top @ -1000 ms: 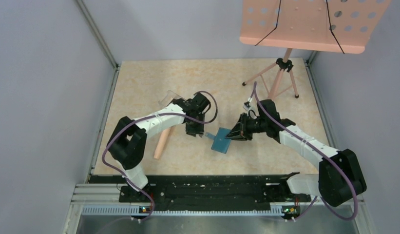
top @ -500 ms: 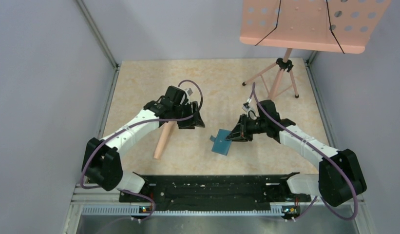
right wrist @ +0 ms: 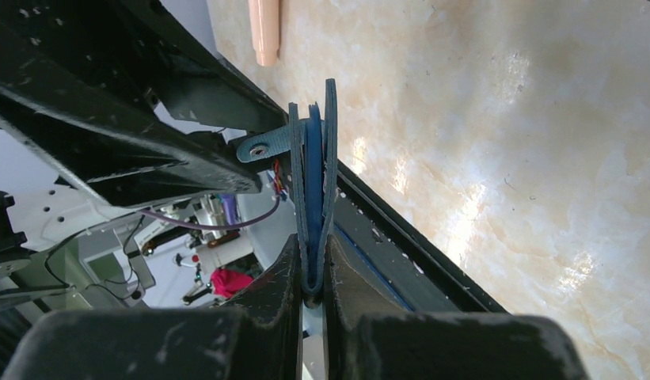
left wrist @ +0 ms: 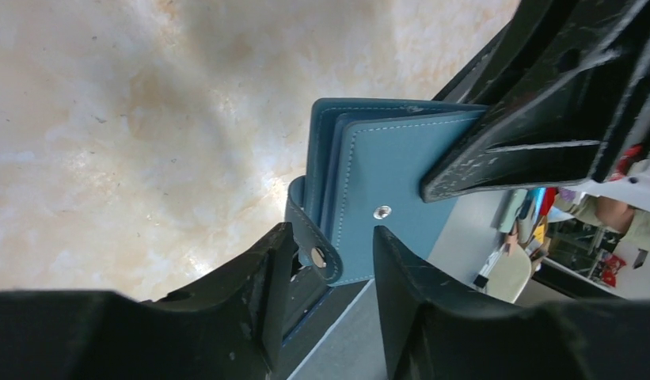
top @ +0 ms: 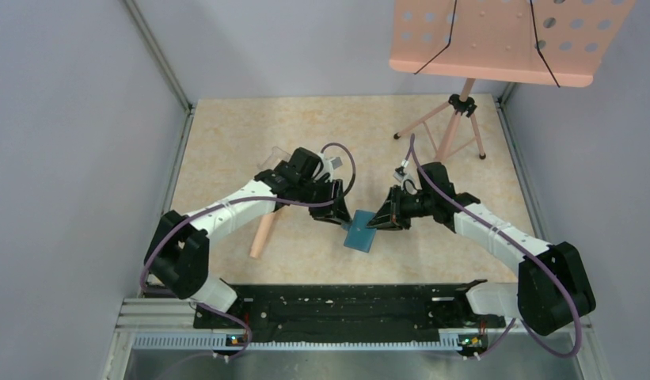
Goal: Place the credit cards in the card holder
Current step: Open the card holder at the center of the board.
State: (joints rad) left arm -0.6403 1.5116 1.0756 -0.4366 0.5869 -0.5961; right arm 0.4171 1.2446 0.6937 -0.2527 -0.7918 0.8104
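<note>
The teal-blue card holder (top: pixel 358 234) hangs on edge well above the table, folded nearly shut. My right gripper (top: pixel 379 219) is shut on its right end; the right wrist view shows the fold (right wrist: pixel 309 166) pinched between the jaws (right wrist: pixel 309 286). My left gripper (top: pixel 340 214) is at the holder's left edge, open. In the left wrist view its jaws (left wrist: pixel 329 265) stand apart around the snap strap (left wrist: pixel 315 253), beside the holder's face (left wrist: pixel 393 174). No black credit card shows in any view.
A clear plastic box (top: pixel 274 158) lies behind the left arm. A peach cylinder (top: pixel 264 229) lies on the table left of the holder. A music stand's tripod (top: pixel 456 127) stands at the back right. The black base rail (top: pixel 337 305) runs along the near edge.
My left gripper swung back and left, then came forward to the holder's left edge, jaws now around the snap strap. The right gripper and holder have barely moved.
</note>
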